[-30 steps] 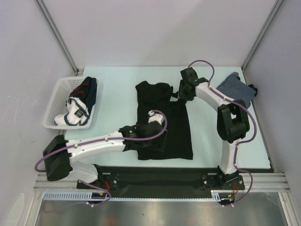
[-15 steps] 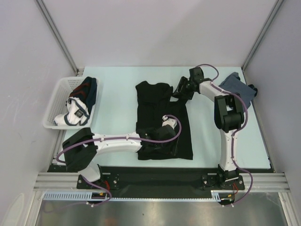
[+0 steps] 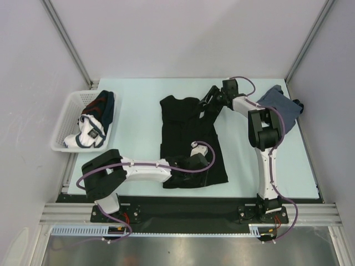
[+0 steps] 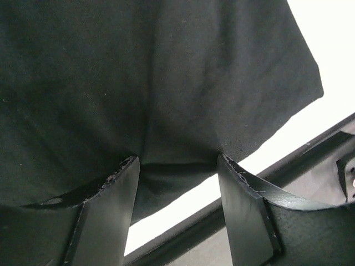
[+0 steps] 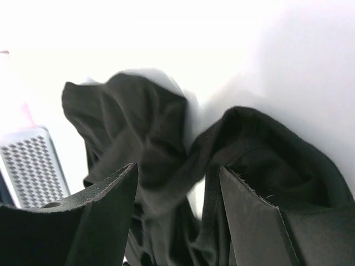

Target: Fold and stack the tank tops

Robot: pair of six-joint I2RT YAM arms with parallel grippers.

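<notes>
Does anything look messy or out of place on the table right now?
The black tank top lies mostly flat, but its shoulder straps are bunched up beside the right pincer. The blue-grey tank top sits folded at the far right corner.

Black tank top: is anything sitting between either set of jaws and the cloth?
Nothing visible stands in the way. The left jaws are open right at the near hem of the black tank top, and the right jaws are open just over its bunched straps at the far end.
</notes>
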